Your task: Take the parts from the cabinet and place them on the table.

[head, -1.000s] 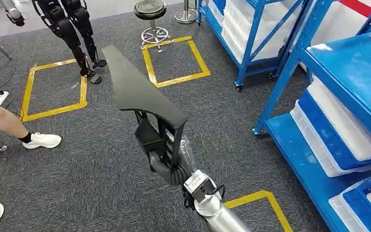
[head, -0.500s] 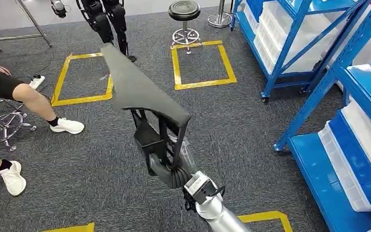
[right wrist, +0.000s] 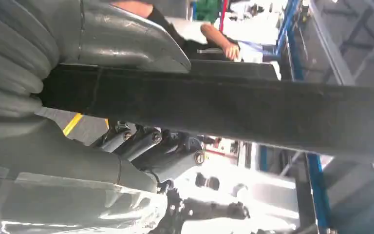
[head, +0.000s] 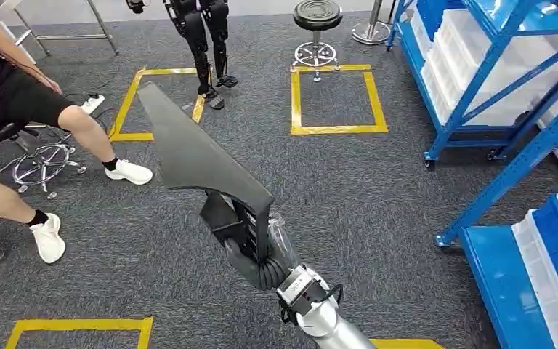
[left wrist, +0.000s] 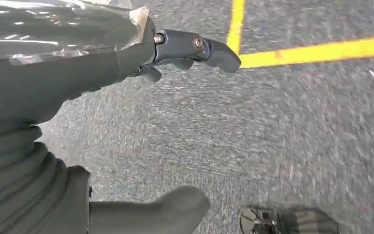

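Carrying: right hand (head: 256,263), fingers (right wrist: 141,144) clamped round rib of long black part (head: 196,156) rising above them; left hand (left wrist: 78,122) hangs slack, holding nothing; advise level, steady carriage, avoiding blue shelving (head: 479,94).

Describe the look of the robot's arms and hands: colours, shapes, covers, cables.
The right arm is a smooth silver tube ending in a white-and-metal wrist block with thin black cables looping beside it. The right hand has a dark grey ribbed cover and clear plastic film over its back. The left hand shows the same grey ribbed cover, a thick grey thumb, shiny film and dark fingers with small metal screws.
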Tool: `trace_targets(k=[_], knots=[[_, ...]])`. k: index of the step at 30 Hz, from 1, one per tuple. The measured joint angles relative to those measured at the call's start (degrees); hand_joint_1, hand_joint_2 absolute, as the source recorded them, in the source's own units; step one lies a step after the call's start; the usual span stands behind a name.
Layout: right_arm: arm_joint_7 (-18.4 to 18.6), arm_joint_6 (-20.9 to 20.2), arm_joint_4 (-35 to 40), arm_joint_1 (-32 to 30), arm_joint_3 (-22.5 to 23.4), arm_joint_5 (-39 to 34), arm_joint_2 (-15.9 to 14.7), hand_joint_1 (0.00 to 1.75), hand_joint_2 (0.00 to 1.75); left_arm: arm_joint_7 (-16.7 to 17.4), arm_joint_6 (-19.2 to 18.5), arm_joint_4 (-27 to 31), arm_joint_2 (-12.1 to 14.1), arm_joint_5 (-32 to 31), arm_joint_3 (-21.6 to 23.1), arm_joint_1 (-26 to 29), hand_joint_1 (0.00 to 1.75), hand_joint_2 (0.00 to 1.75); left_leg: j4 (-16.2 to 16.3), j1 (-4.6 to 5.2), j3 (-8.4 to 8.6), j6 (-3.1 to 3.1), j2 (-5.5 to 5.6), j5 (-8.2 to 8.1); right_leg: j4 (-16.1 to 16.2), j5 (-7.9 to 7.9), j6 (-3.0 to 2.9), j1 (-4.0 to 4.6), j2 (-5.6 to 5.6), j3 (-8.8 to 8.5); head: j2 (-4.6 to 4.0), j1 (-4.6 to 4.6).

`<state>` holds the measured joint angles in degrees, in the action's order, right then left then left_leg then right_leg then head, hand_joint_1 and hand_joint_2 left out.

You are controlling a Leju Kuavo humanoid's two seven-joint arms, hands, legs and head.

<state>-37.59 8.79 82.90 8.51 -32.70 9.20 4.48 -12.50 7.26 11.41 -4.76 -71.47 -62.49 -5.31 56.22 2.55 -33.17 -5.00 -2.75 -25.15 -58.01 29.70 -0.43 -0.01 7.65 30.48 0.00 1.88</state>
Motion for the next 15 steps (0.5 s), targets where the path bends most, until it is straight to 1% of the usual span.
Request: trace_targets(k=[1,2,3,4,5,6,7,8,9,10,11,12,13,14,15], knots=[[0.02,0.0,0.02,0.04,0.0,0.0,-0.26,1.75,1.75,0.0,0.02,-0.07,-0.48,0.09,0.0,0.19,0.0,1.75,-1.7,-0.76,0.94,0.31,0.48,0.88,-1.09,0.33,-0.06,-0.21,-2.43,0.19,0.0,0.07],[-0.02,0.0,0.02,0.25,0.02,0.0,-0.33,1.75,1.75,-0.04,0.24,-0.07,-0.59,0.33,-0.02,0.08,0.0,1.75,-2.37,-1.03,1.43,-0.52,1.09,1.26,-3.55,1.57,-0.37,-0.16,-4.92,1.35,0.0,0.0],[-0.04,-0.04,0.0,0.36,0.02,-0.02,-0.7,1.75,1.75,-0.02,0.5,-0.07,-0.63,0.79,-0.09,-0.11,0.0,1.75,-2.38,-1.2,1.44,-0.52,1.89,1.56,-7.6,3.04,-0.6,-0.17,-6.58,3.31,0.0,0.2],[-0.02,-0.24,-0.22,0.35,0.11,-0.07,-1.23,1.75,1.75,-0.02,0.55,-0.07,-0.9,1.14,-0.22,-0.28,0.0,1.75,-2.35,-1.26,1.41,-0.3,2.88,1.44,-11.78,4.43,-0.6,-0.3,-7.22,5.58,0.0,0.22],[-0.29,-0.59,-0.59,0.45,0.28,-0.33,-1.77,1.75,1.75,0.0,0.63,-0.09,-1.12,1.55,-0.39,-0.32,0.0,1.75,-2.18,-1.28,1.3,-0.19,3.94,1.37,-15.18,5.35,-0.37,-0.59,-7.4,7.73,0.0,0.26],[-0.53,-0.94,-1.21,0.78,0.31,-0.57,-2.1,1.75,1.75,0.18,0.77,-0.09,-1.27,1.99,-0.7,-0.28,0.0,1.75,-1.94,-1.38,1.2,0.08,4.79,1.23,-16.27,5.19,0.06,-0.82,-7.42,8.77,0.0,0.2],[-0.63,-1.12,-1.8,1.24,0.33,-0.77,-2.27,1.75,1.75,0.39,0.92,-0.11,-1.44,2.19,-1.03,-0.17,0.0,1.75,-1.5,-1.67,1.14,0.58,5.68,0.94,-14.39,3.75,0.97,-1.14,-7.42,8.27,0.0,0.22],[-0.74,-1.22,-2.21,1.57,0.33,-0.98,-2.45,1.75,1.75,0.44,1.01,-0.11,-1.59,2.45,-1.14,-0.07,0.0,1.75,-0.82,-2.04,1.08,1.15,6.5,0.56,-10.54,1.64,1.98,-1.47,-7.46,6.66,0.0,0.2],[-0.92,-1.36,-2.52,1.94,0.33,-1.07,-2.6,1.75,1.75,0.48,1.14,-0.11,-1.71,2.56,-1.27,-0.03,0.0,1.75,0.3,-2.55,0.82,1.99,7.46,-0.08,-5.06,-0.99,3.23,-2.06,-8.03,4.17,0.0,0.24],[-1.2,-1.68,-3.0,2.46,0.33,-1.18,-2.67,1.75,1.75,0.52,1.25,-0.11,-1.68,2.8,-1.47,-0.04,0.0,1.75,1.69,-2.86,0.29,2.9,8.01,-0.84,-2.54,-1.69,3.66,-2.3,-9.12,3.11,0.0,0.26],[-1.49,-2.12,-4.2,3.33,0.22,-1.33,-2.58,1.75,1.75,0.55,1.58,-0.07,-1.35,3.32,-1.88,-0.14,0.0,1.75,2.69,-2.58,-0.56,3.62,8.63,-1.48,-2.93,-1.31,3.22,-2.04,-10.61,3.34,0.0,0.77],[-1.71,-2.56,-4.79,3.78,0.31,-1.62,-2.56,1.75,1.75,0.61,1.79,-0.09,-1.4,3.67,-2.19,-0.21,0.0,1.75,3.13,-2.73,-0.98,3.7,9.13,-1.73,-3.42,-1.2,2.06,-1.98,-10.46,3.22,0.0,0.55],[-1.95,-3.17,-5.82,4.47,0.42,-2.12,-2.34,1.75,1.75,0.66,1.99,-0.11,-1.51,3.93,-2.6,-0.19,0.0,1.75,3.07,-2.84,-1.19,3.77,9.25,-1.55,-3.41,-1.26,1.53,-1.68,-9.96,3.48,0.0,0.5],[-2.05,-3.74,-6.77,5.16,0.46,-2.49,-2.08,1.75,1.75,0.7,2.01,-0.15,-1.55,4.24,-2.84,0.01,0.0,1.75,3.07,-3.08,-1.42,3.84,9.65,-1.46,-3.37,-1.32,1.22,-1.73,-9.62,3.54,0.0,0.46],[-2.1,-4.11,-7.44,5.92,0.46,-2.78,-1.77,1.75,1.75,0.77,2.01,-0.15,-1.53,4.26,-3.0,0.17,0.0,1.75,3.15,-3.27,-1.49,3.94,9.96,-1.56,-3.34,-1.41,1.01,-2.06,-9.28,3.5,0.0,0.48]])
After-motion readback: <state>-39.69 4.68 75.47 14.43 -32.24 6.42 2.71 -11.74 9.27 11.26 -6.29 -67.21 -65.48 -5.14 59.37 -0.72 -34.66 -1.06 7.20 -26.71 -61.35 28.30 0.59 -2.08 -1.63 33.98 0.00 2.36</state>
